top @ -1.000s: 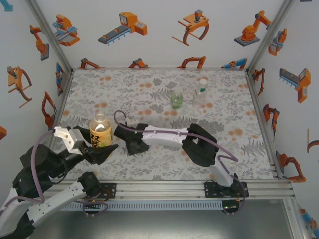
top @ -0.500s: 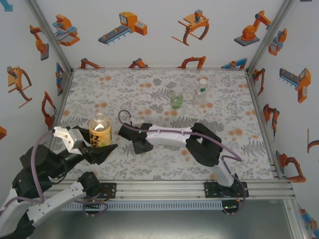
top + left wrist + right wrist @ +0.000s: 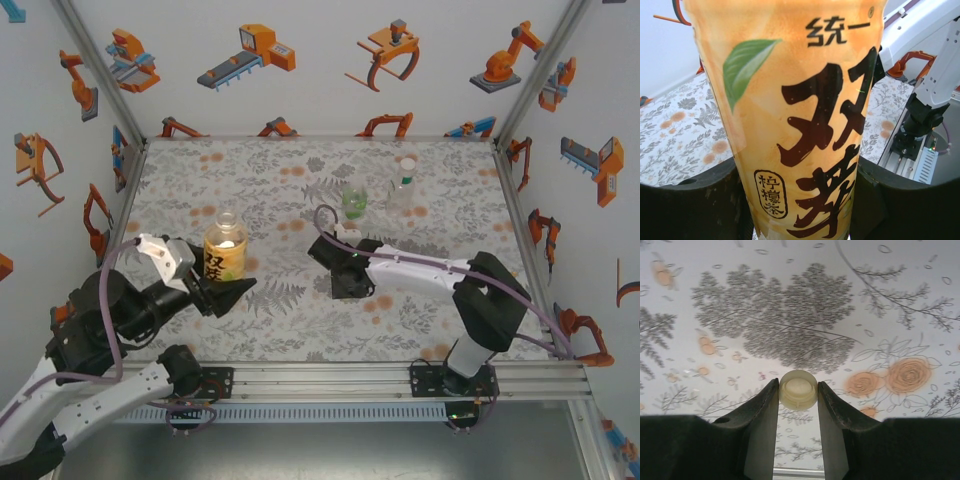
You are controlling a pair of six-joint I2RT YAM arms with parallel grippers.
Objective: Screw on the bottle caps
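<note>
- The left gripper [image 3: 225,292] is closed around the lower part of the amber bottle [image 3: 225,255]; in the left wrist view its two dark fingers [image 3: 690,205] press on both sides of the yellow label, so the bottle sits right between them
- The amber bottle is held upright well above the table [image 3: 300,330], with its neck pointing up
- To the right of the amber bottle, some way apart from it, the right gripper [image 3: 345,283] hangs low above the flowered cloth; its jaws are narrow and pinch a pale bottle cap [image 3: 798,389] between the fingertips [image 3: 762,415]
- Further right of the amber bottle and toward the far side of the table stands the squat green-tinted bottle [image 3: 354,201]; just beside it on the right is the slim clear bottle [image 3: 403,186]; both are upright and apart from the two grippers
</note>
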